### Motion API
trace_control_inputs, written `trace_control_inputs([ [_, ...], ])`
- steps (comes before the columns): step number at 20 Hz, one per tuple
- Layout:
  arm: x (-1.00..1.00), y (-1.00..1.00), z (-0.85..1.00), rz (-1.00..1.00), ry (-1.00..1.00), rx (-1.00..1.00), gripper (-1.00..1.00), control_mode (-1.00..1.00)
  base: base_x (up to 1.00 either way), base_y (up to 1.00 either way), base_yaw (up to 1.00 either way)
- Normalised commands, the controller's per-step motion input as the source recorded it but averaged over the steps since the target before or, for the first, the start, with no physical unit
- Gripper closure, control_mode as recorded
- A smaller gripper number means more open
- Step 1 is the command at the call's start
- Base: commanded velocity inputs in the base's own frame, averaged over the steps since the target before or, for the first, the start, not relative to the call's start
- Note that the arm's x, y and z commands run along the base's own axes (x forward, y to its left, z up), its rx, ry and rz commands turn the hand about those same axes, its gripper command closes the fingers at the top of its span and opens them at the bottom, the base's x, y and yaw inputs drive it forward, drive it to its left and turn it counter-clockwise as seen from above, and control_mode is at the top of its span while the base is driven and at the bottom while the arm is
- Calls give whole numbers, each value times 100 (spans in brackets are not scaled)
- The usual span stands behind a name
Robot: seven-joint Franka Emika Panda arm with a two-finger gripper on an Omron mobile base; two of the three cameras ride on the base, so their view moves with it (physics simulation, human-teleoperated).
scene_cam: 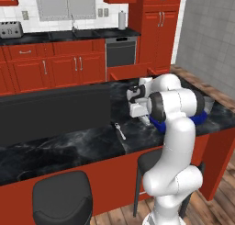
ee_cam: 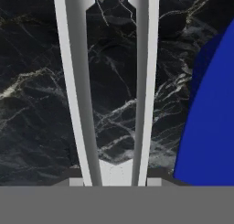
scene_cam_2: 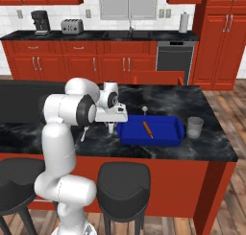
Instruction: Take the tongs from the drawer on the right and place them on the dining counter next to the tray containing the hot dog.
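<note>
Silver-grey steel first: over on the left of the right base view a small spoon-like utensil (scene_cam_2: 84, 133) lies flat on the dining counter (scene_cam_2: 43, 133), on glossy black marble with white veins running through it, above a solid red body. Moving right, the gripper (scene_cam_2: 111, 128) points straight down at the stone, and in the hand view the tongs (ee_cam: 109, 95) sit between the jaws, two long pale arms running away from the camera and closing toward each other at the far end. So the jaws are narrowed onto the tongs, gripping near the hinged end, tips just above or on the marble; I cannot tell which. Thin sheet metal, I'd judge: light, stiff along its length but springy across the two arms, and smooth enough to slip. A squeeze across both arms close to the hinge, as here, looks the safe hold. Right again and touching close is the tray (scene_cam_2: 163, 138), bright blue, rectangular, raised rim with rounded corners, its curved edge filling the right of the hand view. Inside lies the hot dog (scene_cam_2: 147, 129), a thin reddish-orange stick. Further right stands a clear glass (scene_cam_2: 194, 127). Behind, the drawer (scene_cam_2: 156, 78) juts out, its front plain glossy red.
</note>
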Motion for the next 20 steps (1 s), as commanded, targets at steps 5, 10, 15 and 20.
trace_control_inputs([
  [5, 0, 0, -32, -1, -1, 0, 100, -100, 0, 0, 0],
  [10, 2, 0, -28, -1, -2, 0, 100, -100, 0, 0, 0],
  [15, 0, 0, -36, -1, 0, 0, 100, -100, 0, 0, 0],
  [20, 0, 0, -31, -2, -2, 0, 100, -100, 0, 0, 0],
])
